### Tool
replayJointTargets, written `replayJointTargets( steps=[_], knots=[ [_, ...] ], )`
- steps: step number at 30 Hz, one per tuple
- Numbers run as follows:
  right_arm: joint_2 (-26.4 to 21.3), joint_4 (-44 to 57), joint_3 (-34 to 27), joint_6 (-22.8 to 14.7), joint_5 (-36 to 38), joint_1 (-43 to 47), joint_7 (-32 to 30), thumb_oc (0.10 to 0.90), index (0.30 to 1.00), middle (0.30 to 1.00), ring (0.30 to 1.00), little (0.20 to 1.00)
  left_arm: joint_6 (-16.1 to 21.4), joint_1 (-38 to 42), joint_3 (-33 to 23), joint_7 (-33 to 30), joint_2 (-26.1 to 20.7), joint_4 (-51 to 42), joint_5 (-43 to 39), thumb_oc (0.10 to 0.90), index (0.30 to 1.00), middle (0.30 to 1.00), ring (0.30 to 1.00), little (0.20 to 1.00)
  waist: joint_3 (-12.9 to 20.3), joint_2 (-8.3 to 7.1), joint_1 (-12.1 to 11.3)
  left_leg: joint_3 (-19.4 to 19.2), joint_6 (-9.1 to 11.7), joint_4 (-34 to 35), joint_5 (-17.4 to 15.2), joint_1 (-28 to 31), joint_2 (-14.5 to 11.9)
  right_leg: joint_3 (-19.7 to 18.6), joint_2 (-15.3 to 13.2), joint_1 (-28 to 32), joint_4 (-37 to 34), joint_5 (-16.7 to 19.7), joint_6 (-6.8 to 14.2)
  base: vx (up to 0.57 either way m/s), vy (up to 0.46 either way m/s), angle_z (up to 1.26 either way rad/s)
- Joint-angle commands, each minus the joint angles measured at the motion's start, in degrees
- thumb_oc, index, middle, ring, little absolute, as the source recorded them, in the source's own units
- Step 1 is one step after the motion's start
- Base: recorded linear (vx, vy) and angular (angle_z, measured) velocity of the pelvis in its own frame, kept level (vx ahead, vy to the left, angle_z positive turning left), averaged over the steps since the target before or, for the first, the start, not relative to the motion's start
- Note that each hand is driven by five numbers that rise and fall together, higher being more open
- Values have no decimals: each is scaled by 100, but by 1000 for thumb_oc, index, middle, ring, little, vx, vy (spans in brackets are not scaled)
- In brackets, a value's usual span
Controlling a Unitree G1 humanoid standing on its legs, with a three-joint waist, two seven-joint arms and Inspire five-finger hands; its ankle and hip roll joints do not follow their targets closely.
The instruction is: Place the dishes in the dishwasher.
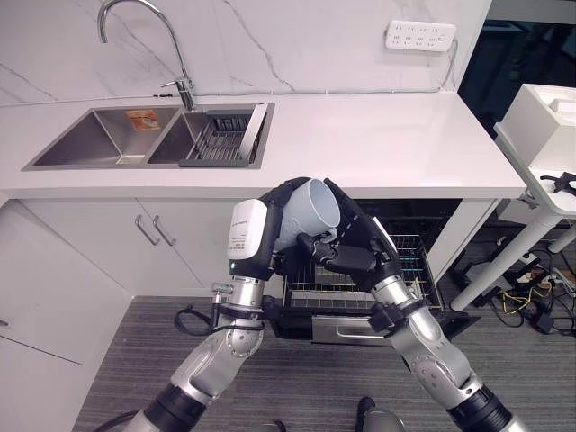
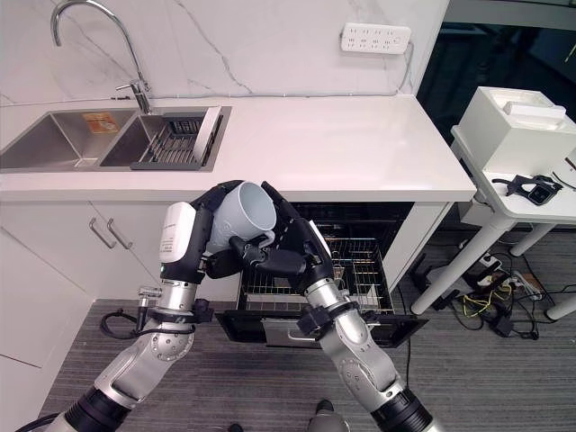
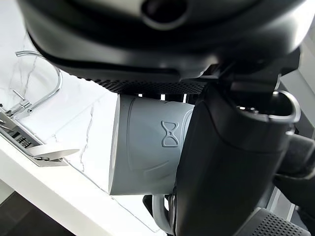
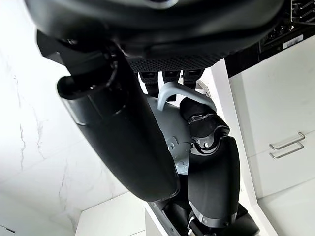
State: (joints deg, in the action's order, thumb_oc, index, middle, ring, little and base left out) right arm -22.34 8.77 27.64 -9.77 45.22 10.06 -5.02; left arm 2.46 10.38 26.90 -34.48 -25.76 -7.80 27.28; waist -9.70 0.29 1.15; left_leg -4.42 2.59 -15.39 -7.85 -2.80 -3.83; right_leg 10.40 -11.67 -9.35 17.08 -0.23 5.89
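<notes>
A light grey mug with a handle hangs tilted, mouth up, in front of the counter edge and above the open dishwasher. My left hand wraps it from the left, thumb pressed on its wall. From the right my right hand closes over the same mug, fingers across its far side and thumb by the handle. The wire rack of the dishwasher is pulled out below both hands.
The white counter carries a double sink with a dish rack and a tall tap. Cabinet doors with handles stand to the left. A white side table with a box stands at the right.
</notes>
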Motion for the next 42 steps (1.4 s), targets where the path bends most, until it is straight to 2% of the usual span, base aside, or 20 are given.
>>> replayJointTargets(
  steps=[1, 13, 14, 15, 16, 17, 23, 30, 35, 36, 37, 38, 42],
  knots=[
    [328, 792, -84, -651, 135, 767, 166, 800, 900, 900, 900, 900, 441, 543, -46, -581, -91, -585, 156, 400, 300, 300, 300, 300, 175, -108, -10, 62, -221, -180, -855, 130, 178, -422, 202, 749, 11, -1083, 306, 0, 0, 0],
    [451, 489, 72, -700, 379, 814, 349, 800, 900, 900, 900, 900, 899, 572, 355, -1246, 96, 218, 261, 400, 300, 300, 300, 300, 188, -162, 23, 26, -230, -180, -874, 140, 165, -450, 220, 748, 11, -1068, 292, 0, 0, 0],
    [462, 440, 100, -736, 388, 823, 385, 563, 545, 545, 545, 545, 954, 585, 409, -1332, 114, 345, 291, 400, 300, 300, 300, 300, 189, -164, 28, 20, -232, -180, -879, 145, 163, -451, 221, 751, 11, -1066, 293, 0, 0, 0],
    [462, 429, 105, -742, 395, 826, 396, 563, 545, 545, 545, 545, 966, 590, 423, -1350, 116, 377, 292, 400, 300, 300, 300, 300, 190, -164, 28, 20, -233, -180, -880, 147, 163, -451, 221, 753, 11, -1066, 293, 0, 0, 0],
    [469, 418, 98, -744, 408, 822, 453, 441, 361, 361, 361, 361, 1017, 590, 428, -1374, 123, 473, 297, 400, 300, 300, 300, 300, 191, -168, 33, 15, -234, -180, -877, 148, 162, -459, 224, 753, 11, -1061, 292, 0, 0, 0],
    [476, 411, 102, -744, 399, 825, 472, 400, 300, 300, 300, 300, 1058, 588, 442, -1406, 130, 543, 299, 400, 300, 300, 300, 300, 195, -169, 32, 11, -236, -180, -875, 149, 163, -463, 224, 753, 11, -1059, 291, 0, 0, 0],
    [508, 378, 152, -705, 443, 880, 479, 400, 300, 300, 300, 300, 1204, 666, 648, -1787, 239, 1022, 458, 400, 300, 300, 300, 300, 207, -194, 63, -10, -247, -180, -895, 169, 165, -491, 237, 757, 11, -1047, 289, 0, 0, 0],
    [507, 244, 170, -738, 579, 939, 627, 400, 300, 300, 300, 300, 1664, 617, 924, -2517, 471, 2001, 919, 400, 300, 300, 300, 300, 203, -257, 87, -69, -257, -180, -917, 183, 134, -505, 235, 749, 11, -1026, 300, 0, 0, 0],
    [535, 169, 149, -722, 632, 941, 698, 400, 300, 300, 300, 300, 1854, 627, 935, -2711, 548, 2332, 1074, 400, 300, 300, 300, 300, 205, -269, 97, -96, -257, -180, -916, 188, 112, -497, 230, 747, 11, -1016, 307, 0, 0, 0],
    [539, 155, 148, -724, 635, 938, 711, 400, 300, 300, 300, 300, 1861, 634, 940, -2719, 551, 2355, 1080, 543, 514, 514, 514, 514, 204, -268, 100, -100, -259, -180, -915, 188, 108, -499, 230, 746, 11, -1014, 307, 0, 0, 0],
    [542, 145, 143, -726, 637, 936, 716, 400, 300, 300, 300, 300, 1868, 644, 942, -2720, 553, 2380, 1081, 711, 766, 766, 766, 766, 204, -268, 101, -102, -262, -180, -915, 189, 107, -497, 230, 748, 11, -1014, 307, 0, 0, 0],
    [546, 144, 139, -719, 640, 940, 713, 400, 300, 300, 300, 300, 1868, 663, 950, -2721, 555, 2412, 1068, 800, 900, 900, 900, 900, 205, -267, 104, -105, -264, -180, -917, 191, 105, -495, 229, 752, 11, -1016, 306, 0, 0, 0],
    [568, 120, 131, -810, 592, 927, 610, 400, 300, 300, 300, 300, 1903, 679, 953, -2740, 584, 2513, 1071, 800, 900, 900, 900, 900, 209, -264, 111, -118, -265, -180, -903, 191, 90, -497, 234, 754, 11, -1017, 296, 0, 0, 0]
  ],
)
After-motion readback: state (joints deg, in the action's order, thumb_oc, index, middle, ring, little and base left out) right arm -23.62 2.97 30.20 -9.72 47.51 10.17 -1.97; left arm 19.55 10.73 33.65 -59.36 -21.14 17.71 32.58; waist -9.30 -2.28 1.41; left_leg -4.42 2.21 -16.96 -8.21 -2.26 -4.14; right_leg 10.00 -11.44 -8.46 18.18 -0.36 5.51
